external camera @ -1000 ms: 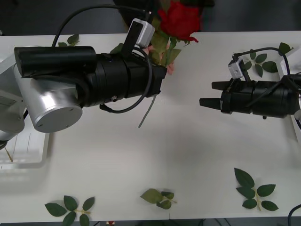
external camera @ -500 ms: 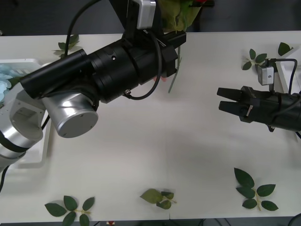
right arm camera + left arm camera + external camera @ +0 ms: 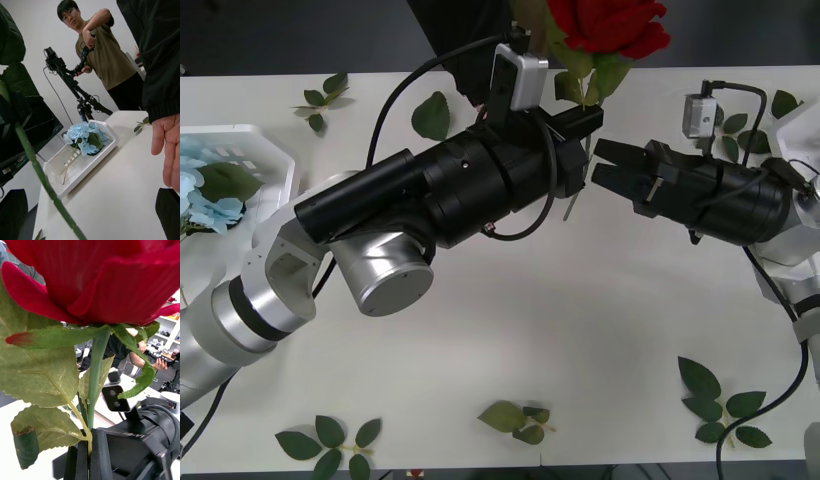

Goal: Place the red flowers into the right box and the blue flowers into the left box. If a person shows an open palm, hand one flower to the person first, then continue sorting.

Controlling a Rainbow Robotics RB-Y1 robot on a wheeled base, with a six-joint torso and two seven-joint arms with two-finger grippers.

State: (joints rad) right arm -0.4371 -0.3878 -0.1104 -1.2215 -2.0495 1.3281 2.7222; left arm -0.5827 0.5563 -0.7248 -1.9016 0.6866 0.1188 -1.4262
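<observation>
While left gripper (image 3: 580,135) grips red rose (image 3: 610,25), open right gripper (image 3: 605,170) crowds alongside.

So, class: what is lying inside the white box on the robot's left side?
The white box holds a clump of blue flowers with tan stems lying across its slotted floor. The robot's left arm covers part of the box in the front view.

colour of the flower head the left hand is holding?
Deep red: the red flower gripped by the left hand. Left wrist view shows it best.
</observation>
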